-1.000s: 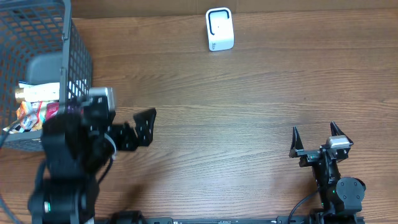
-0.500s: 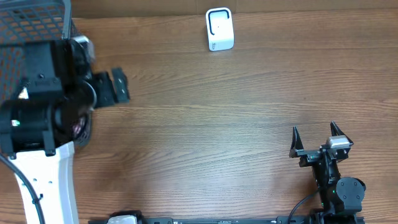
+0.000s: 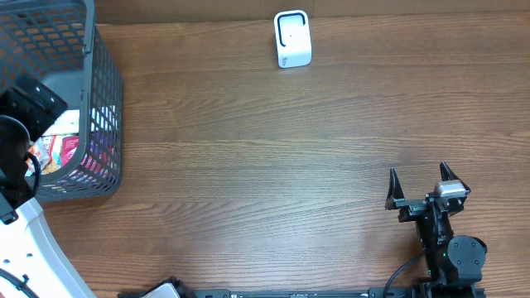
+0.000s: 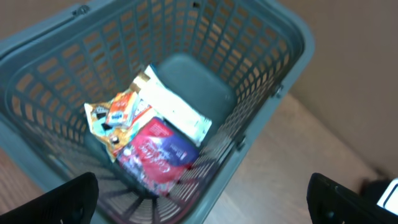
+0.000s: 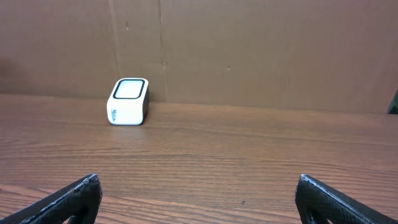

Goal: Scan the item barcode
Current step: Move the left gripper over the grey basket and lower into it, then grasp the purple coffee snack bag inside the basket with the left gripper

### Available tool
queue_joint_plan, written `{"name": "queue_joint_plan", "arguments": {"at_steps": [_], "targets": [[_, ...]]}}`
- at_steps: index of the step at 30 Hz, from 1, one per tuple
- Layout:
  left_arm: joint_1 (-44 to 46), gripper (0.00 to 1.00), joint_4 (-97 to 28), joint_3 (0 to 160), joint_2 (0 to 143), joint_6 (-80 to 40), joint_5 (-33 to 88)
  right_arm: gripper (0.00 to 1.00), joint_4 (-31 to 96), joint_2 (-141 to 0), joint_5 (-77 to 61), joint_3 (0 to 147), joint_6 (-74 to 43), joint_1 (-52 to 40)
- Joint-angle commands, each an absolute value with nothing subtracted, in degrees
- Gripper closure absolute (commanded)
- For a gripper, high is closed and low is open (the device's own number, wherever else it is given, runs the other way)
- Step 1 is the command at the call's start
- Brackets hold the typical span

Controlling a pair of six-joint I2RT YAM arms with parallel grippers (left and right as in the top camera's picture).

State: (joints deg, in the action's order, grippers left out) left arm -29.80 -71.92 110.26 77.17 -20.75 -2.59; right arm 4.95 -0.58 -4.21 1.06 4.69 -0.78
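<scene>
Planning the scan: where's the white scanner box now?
Overhead, the small white scanner box stands at the table's far edge, right of the grey mesh basket.

Grey basket (image 4: 267, 46) holds white packet (image 4: 177, 111), orange packet (image 4: 115, 119), red packet (image 4: 155, 155), overlapping; left gripper (image 4: 208, 200) jaws wide apart

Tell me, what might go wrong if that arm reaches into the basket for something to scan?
The packets overlap at the bottom of the basket, so the open left gripper could pinch two at once. Its fingers might also snag the mesh walls. And no barcode shows from here, so the item may reach the scanner facing the wrong way.
</scene>
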Motion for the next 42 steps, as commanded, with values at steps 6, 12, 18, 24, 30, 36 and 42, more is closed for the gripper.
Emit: {"name": "queue_joint_plan", "arguments": {"at_steps": [6, 12, 18, 24, 30, 36, 42], "targets": [[-32.67, 0.0, -65.87, 111.28, 81.89, -29.17, -5.1, 0.0, 4.6, -0.16, -4.03, 0.49, 4.47, -0.62], [-34.13, 0.0, -64.27, 113.51, 88.33, -26.57, -1.96, 0.0, 4.6, -0.16, -4.03, 0.49, 4.47, -0.62], [-37.32, 0.0, -64.1, 114.17, 94.54, -26.61, -3.97, 0.0, 4.6, -0.16, -4.03, 0.49, 4.47, -0.62], [-37.58, 0.0, -64.03, 114.17, 99.22, -26.59, -4.84, 0.0, 4.6, -0.16, -4.03, 0.49, 4.47, -0.62], [-37.58, 0.0, -66.0, 114.15, 103.2, -26.61, -6.61, 0.0, 4.6, -0.16, -4.03, 0.49, 4.47, -0.62], [-37.56, 0.0, -69.65, 114.1, 108.66, -26.57, -6.63, 0.0, 4.6, -0.16, -4.03, 0.49, 4.47, -0.62], [-37.36, 0.0, -70.5, 114.1, 114.13, -25.15, -7.81, 0.0, 4.6, -0.16, -4.03, 0.49, 4.47, -0.62]]}}
